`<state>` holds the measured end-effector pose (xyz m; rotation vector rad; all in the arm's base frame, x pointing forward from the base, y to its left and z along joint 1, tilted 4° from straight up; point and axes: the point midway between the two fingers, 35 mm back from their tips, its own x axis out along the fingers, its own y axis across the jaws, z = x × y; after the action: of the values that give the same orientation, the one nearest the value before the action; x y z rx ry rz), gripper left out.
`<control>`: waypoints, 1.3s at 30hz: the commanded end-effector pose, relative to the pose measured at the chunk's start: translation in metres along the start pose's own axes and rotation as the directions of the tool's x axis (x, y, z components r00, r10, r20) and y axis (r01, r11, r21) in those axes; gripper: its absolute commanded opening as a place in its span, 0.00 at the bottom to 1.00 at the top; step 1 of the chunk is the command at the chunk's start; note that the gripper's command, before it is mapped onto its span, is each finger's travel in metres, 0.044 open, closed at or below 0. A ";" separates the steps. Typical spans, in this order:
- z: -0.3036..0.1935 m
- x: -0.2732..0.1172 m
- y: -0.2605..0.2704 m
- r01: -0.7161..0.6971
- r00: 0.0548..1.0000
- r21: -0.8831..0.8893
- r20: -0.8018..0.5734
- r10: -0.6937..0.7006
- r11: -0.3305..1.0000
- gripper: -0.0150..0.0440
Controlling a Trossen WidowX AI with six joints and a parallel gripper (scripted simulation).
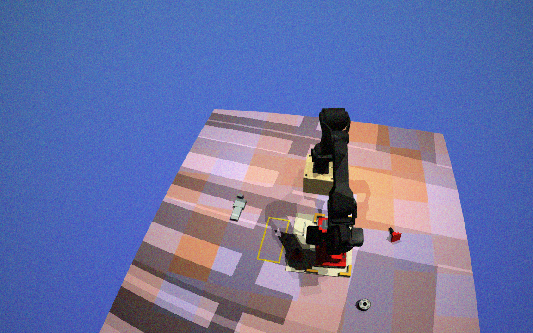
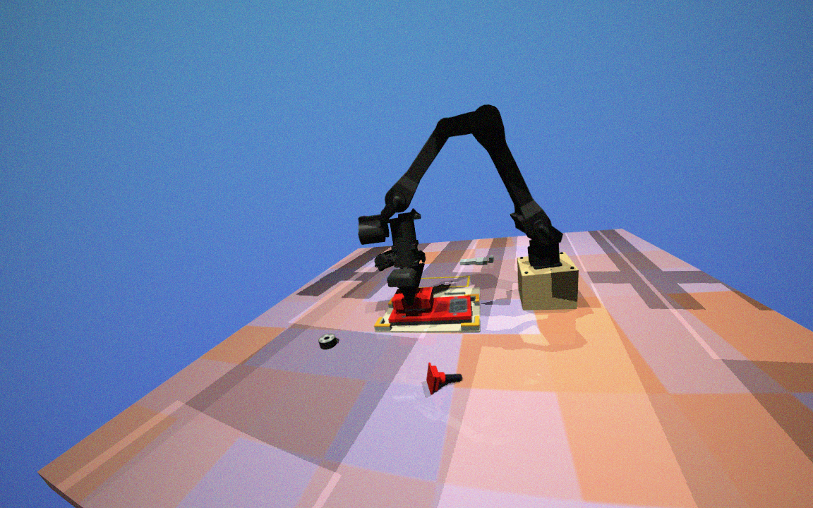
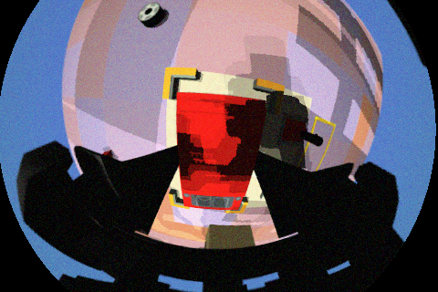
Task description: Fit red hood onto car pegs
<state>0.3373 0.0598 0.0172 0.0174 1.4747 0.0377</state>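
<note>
The hood [image 2: 420, 298] [image 3: 205, 123] is low over the chassis [image 2: 446, 309]. The fingers [image 2: 409, 303] grip the hood.

No legible text, labels, brands, numbers or signs in any of the three views. Dark marks on the red shell [image 3: 207, 134], over the jig near the middle of the table in the top view, are too small and coarse to tell whether they are lettering.
</note>
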 end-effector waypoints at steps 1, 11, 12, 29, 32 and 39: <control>0.000 0.003 0.000 0.003 1.000 0.002 -0.001 -0.003 1.000 0.25; 0.000 -0.001 0.000 0.002 1.000 0.001 -0.001 -0.002 1.000 0.25; 0.000 -0.001 0.000 0.002 1.000 0.001 -0.001 -0.002 1.000 0.25; -0.001 -0.004 0.000 0.003 1.000 0.002 0.000 -0.003 1.000 0.25; -0.001 -0.004 0.000 0.004 1.000 0.002 0.000 -0.004 1.000 0.25; -0.002 -0.003 0.000 0.005 1.000 0.002 0.000 -0.005 1.000 0.25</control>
<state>0.3354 0.0599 0.0207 0.0155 1.4761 0.0364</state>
